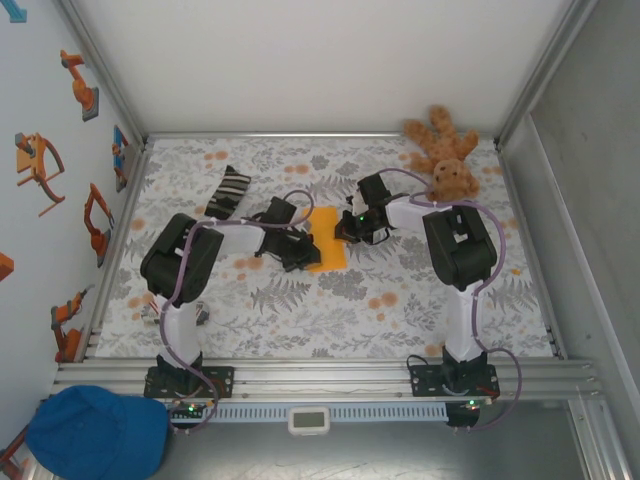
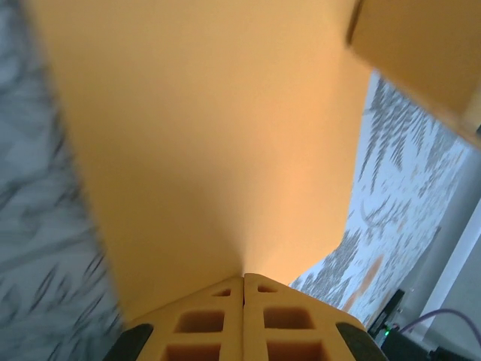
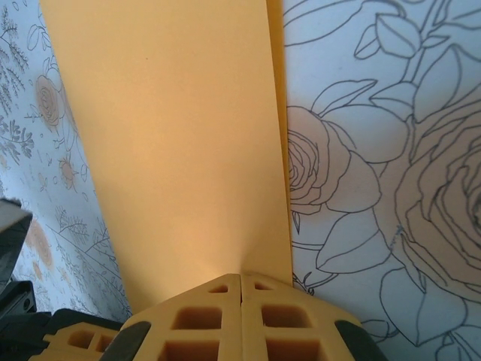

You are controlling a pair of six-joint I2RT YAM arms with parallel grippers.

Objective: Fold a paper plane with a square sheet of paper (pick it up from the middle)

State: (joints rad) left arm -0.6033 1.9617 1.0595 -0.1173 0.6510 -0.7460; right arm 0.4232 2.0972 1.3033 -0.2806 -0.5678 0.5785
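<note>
The square sheet of paper (image 1: 326,240) lies mid-table as a narrow orange-yellow rectangle, folded, with a second layer's edge showing along its right side in the right wrist view. My left gripper (image 1: 303,252) is at its left edge and my right gripper (image 1: 346,231) at its right edge. In the left wrist view the jaws (image 2: 243,277) are shut, and the paper (image 2: 210,135) lies flat under their tips. The right gripper (image 3: 240,275) is also shut, about midway along the right edge of the paper (image 3: 173,135). No finished paper plane is in view.
A brown teddy bear (image 1: 443,155) lies at the back right corner. A striped black-and-white sock (image 1: 230,190) lies at the back left. A blue cap (image 1: 95,430) sits off the table at the front left. Metal frame rails (image 1: 320,375) border the flowered table.
</note>
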